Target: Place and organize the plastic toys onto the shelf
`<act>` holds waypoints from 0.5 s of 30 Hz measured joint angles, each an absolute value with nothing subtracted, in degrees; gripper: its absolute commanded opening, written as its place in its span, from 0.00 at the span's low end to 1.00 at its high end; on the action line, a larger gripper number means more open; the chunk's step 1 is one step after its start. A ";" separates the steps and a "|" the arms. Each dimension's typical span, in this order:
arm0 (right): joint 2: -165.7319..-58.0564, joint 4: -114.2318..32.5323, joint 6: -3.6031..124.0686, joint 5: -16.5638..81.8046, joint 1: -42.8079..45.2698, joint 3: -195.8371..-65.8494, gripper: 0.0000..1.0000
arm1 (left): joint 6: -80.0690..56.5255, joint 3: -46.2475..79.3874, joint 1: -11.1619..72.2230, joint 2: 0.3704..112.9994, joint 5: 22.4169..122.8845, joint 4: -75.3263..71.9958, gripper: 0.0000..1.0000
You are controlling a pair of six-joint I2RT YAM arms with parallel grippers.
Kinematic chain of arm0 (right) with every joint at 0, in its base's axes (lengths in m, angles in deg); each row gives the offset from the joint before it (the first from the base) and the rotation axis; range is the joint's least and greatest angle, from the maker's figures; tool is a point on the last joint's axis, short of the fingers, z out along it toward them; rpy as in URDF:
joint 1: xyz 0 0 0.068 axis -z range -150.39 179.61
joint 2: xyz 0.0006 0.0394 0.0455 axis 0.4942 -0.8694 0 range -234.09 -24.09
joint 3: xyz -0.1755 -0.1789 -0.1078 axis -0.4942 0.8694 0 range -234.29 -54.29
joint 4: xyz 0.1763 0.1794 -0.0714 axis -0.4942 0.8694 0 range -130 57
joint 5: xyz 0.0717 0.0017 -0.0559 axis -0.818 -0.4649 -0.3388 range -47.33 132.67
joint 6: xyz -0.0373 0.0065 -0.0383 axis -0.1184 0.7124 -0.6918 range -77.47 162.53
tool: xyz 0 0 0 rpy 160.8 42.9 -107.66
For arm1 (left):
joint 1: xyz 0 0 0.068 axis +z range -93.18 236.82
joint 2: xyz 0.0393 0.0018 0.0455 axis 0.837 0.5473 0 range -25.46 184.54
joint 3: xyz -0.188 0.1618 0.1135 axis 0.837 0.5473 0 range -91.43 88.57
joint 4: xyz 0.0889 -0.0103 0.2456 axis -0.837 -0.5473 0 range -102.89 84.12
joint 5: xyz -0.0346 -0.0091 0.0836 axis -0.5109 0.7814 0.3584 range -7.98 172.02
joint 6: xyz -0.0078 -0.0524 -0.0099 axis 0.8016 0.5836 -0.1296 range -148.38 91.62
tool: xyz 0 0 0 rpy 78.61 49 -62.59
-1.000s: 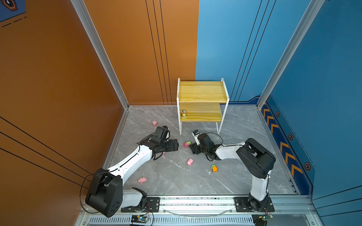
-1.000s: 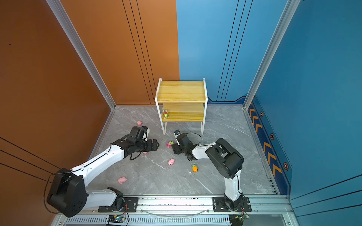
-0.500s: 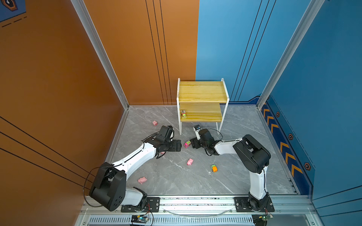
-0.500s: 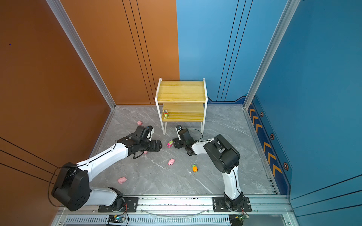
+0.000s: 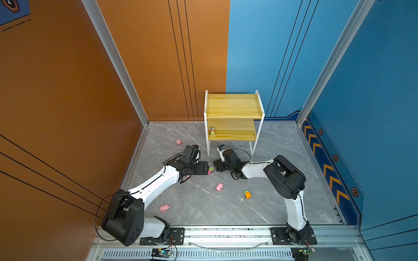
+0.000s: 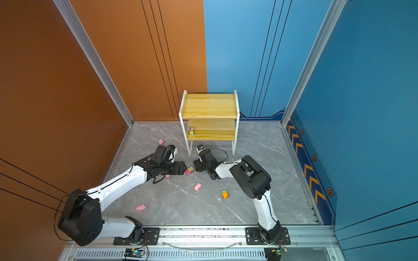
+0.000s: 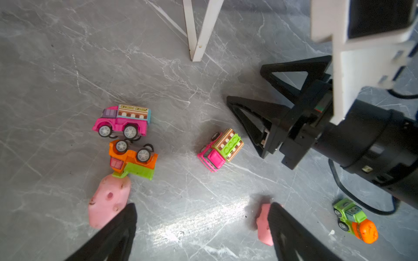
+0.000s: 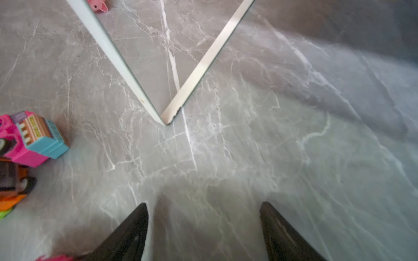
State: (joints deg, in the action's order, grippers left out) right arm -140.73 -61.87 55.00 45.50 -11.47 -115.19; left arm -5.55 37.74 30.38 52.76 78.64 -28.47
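Since a second ago both arms have reached farther toward the middle of the tabletop, and the left tool and right tool now face each other close on either side of a pink-and-green toy truck, which has shifted a little to the left and toward the front.

The left tool is spread wide with nothing between its fingers. In its wrist view the pink-and-green toy truck stands upright on the grey marble just beside the right tool's fingers, apart from them. A pink truck with a blue box sits above an orange-and-green truck that lies tipped on its side, and the two touch. A pink pig lies against that orange truck. A second pink pig is partly hidden behind a left finger. A green truck with an orange drum rests well apart.

The right tool is also spread wide and empty, over bare marble before a white shelf leg.

The shelf stands at the back, with one small yellow-green truck on the left end of its lower board. Two more pigs lie on the tabletop, one near the shelf's left side and one toward the front.
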 measured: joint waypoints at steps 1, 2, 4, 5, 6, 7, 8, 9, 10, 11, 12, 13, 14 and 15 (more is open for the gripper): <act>-139.29 -62.33 55.02 45.50 -11.36 -113.07 0.78 | -5.90 37.74 30.12 52.76 78.69 -28.47 0.90; -137.72 -62.89 55.05 45.50 -11.27 -110.69 0.78 | -6.42 37.74 29.86 52.78 78.86 -28.41 0.90; -134.53 -64.18 55.18 45.44 -11.23 -105.97 0.78 | -7.71 37.74 28.92 53.04 78.89 -28.02 0.90; -132.80 -64.93 55.20 45.31 -11.20 -103.46 0.78 | -8.54 37.74 28.20 53.35 78.91 -27.53 0.90; -131.07 -65.54 55.20 45.24 -11.20 -100.99 0.78 | -9.46 37.74 27.52 53.68 78.89 -26.90 0.90; -129.72 -65.87 55.22 45.20 -11.20 -99.17 0.78 | -10.42 37.74 26.95 53.98 78.86 -26.22 0.90; -128.03 -66.39 55.22 44.87 -11.20 -97.01 0.78 | -11.58 37.76 26.41 54.29 78.82 -25.41 0.90; -126.42 -66.74 55.22 44.56 -11.20 -95.00 0.78 | -12.78 37.79 26.03 54.64 78.60 -24.56 0.90; -125.00 -67.03 55.22 44.30 -11.20 -93.40 0.78 | -14.07 37.79 25.90 55.03 78.19 -23.58 0.90; -123.27 -67.38 55.22 44.02 -11.20 -91.61 0.78 | -15.43 37.79 25.73 55.55 77.68 -22.44 0.90; -121.54 -67.83 55.22 43.82 -11.20 -89.95 0.78 | -16.80 37.79 25.73 56.12 77.09 -21.28 0.90; -120.17 -68.21 55.22 43.71 -11.20 -88.79 0.78 | -17.96 37.81 25.75 56.76 76.61 -20.04 0.90; -118.66 -68.45 55.22 43.54 -11.20 -87.68 0.78 | -19.25 37.81 25.93 57.52 75.93 -18.64 0.90; -117.21 -68.80 55.22 43.36 -11.20 -86.67 0.78 | -20.54 37.81 26.08 58.31 75.30 -17.37 0.90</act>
